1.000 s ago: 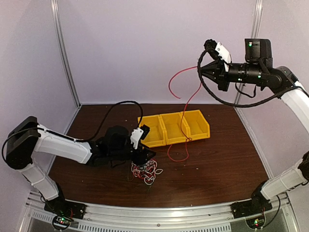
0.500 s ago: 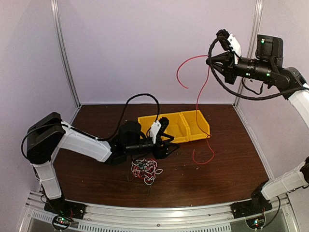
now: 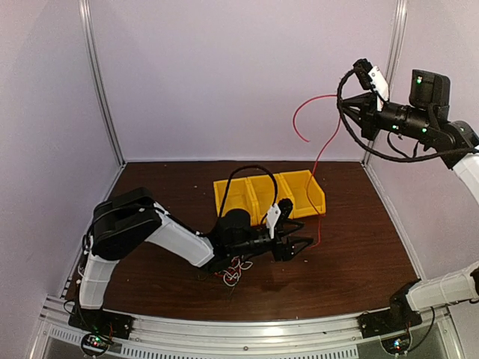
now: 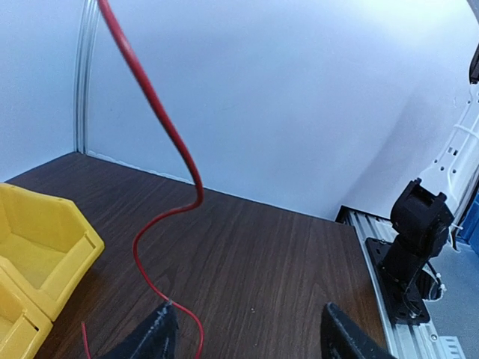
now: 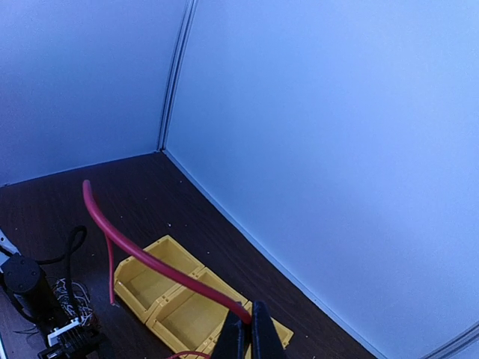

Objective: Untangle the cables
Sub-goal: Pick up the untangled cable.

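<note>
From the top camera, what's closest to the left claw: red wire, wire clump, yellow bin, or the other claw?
1. red cable, just right of the left gripper.
2. yellow bin behind, cable clump to its left: too close to call.
3. right gripper, high up, far right.

- We saw a dark brown table.
- A yellow bin with three parts sat on it.
- A small clump of red and white cables lay in front of the bin.
</note>
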Robot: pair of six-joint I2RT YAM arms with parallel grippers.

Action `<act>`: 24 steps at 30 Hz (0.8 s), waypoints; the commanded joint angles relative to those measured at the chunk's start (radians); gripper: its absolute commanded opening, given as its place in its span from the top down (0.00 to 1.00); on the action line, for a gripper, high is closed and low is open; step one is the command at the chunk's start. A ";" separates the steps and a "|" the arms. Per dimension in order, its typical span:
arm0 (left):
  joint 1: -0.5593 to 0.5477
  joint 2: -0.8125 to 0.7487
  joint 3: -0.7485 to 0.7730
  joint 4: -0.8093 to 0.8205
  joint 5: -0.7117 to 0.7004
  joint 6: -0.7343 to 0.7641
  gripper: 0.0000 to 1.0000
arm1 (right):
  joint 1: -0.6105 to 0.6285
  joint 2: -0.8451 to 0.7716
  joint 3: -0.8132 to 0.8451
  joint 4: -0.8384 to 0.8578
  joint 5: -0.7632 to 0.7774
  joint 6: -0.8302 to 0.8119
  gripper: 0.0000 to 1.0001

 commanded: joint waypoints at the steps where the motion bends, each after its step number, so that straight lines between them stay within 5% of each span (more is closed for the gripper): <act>1: -0.007 0.024 0.006 0.060 -0.103 0.019 0.32 | -0.010 0.000 -0.009 0.038 0.008 0.037 1.00; 11: -0.008 0.100 -0.091 0.132 -0.167 -0.026 0.34 | -0.061 0.041 0.001 0.056 -0.061 0.101 1.00; 24: -0.031 0.252 0.112 0.012 -0.066 0.003 0.40 | -0.069 0.034 -0.050 0.074 -0.147 0.136 1.00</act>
